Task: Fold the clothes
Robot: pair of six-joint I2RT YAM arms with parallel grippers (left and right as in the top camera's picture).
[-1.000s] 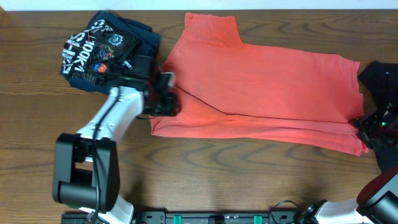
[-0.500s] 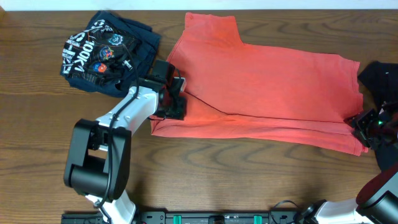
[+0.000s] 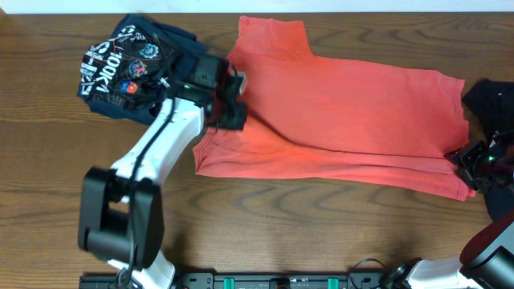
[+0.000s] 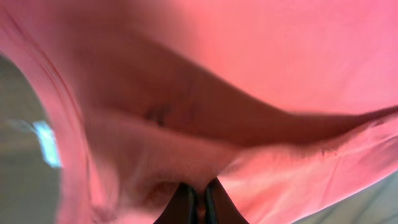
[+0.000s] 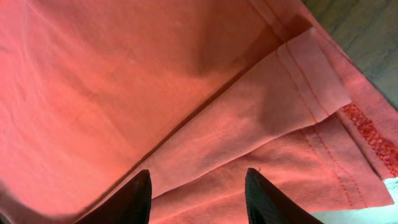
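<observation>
1. Coral-red T-shirt (image 3: 345, 112): laid flat across the middle of the table (image 3: 48, 177). The long axis is run left to right in the overhead view, and a sleeve is projected at the far left corner.
2. Left gripper (image 3: 231, 103): set on the shirt's left end, just below that sleeve. The jaws are clamped on a pinch of coral fabric, which is seen gathered and drawn up around the closed fingers in the left wrist view (image 4: 199, 200).
3. Right gripper (image 3: 472, 160): placed at the opposite end, over the near right corner and its stitched hem. The fingers are spread apart (image 5: 199, 186), nothing is gripped, and the cloth is left lying flat beneath them.
4. Governing relation: the shirt is stretched from the left gripper toward the robot's right, with one arm stationed at each end of the long axis. Only the left end is secured. The right corner is judged to need gripping before both ends can be lifted together.
5. Navy printed garment (image 3: 132, 68): bunched at the far left, just beside the left gripper. Contact with the shirt cannot be told.
6. Black garment (image 3: 491, 100): lodged at the right edge beside the shirt's end, partly cut off.
</observation>
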